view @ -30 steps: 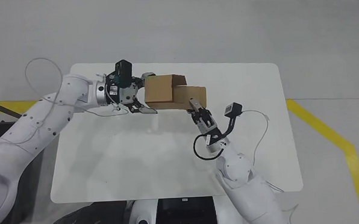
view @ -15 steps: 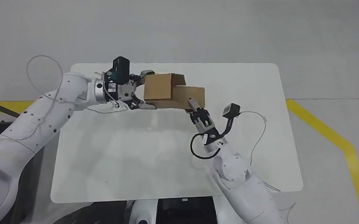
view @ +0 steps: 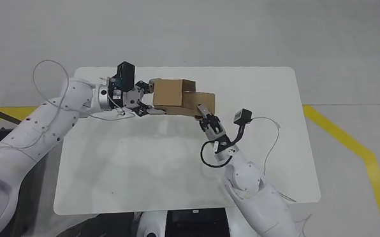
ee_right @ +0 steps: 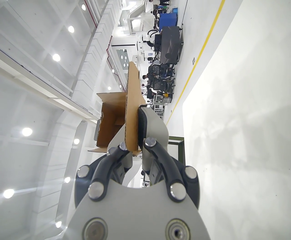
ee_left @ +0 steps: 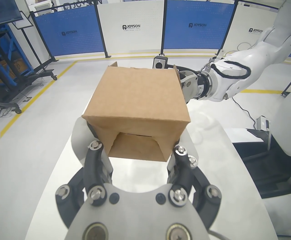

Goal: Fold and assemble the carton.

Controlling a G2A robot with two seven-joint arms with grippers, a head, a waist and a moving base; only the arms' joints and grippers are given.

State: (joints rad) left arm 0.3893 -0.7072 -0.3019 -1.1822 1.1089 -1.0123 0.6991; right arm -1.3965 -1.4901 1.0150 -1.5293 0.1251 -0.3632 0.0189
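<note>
Brown corrugated cardboard is what catches the eye: the carton (view: 173, 94) hangs between the two arms over the far middle of the white tabletop (view: 179, 170), lying on its side and appearing lifted off the surface.

The left claw (view: 148, 98) has the carton's end between its fingers. In the left wrist view this left claw (ee_left: 134, 147) is spread to the box's width, with a white finger (ee_left: 78, 138) lying against each side wall of the carton (ee_left: 136, 97). The end facing it is not closed flat. Its flaps slope inward and leave a dark opening in the middle.

At the other end, the right claw (view: 203, 113) comes up from the near side of the tabletop and grips a loose flap (view: 203, 100) that sticks out from the carton. In the right wrist view the right claw (ee_right: 136, 127) is drawn narrow, pinching the flap (ee_right: 131, 95) edge-on between its pads. Past it the carton (ee_right: 109, 122) stands open, with its inside walls showing.
</note>
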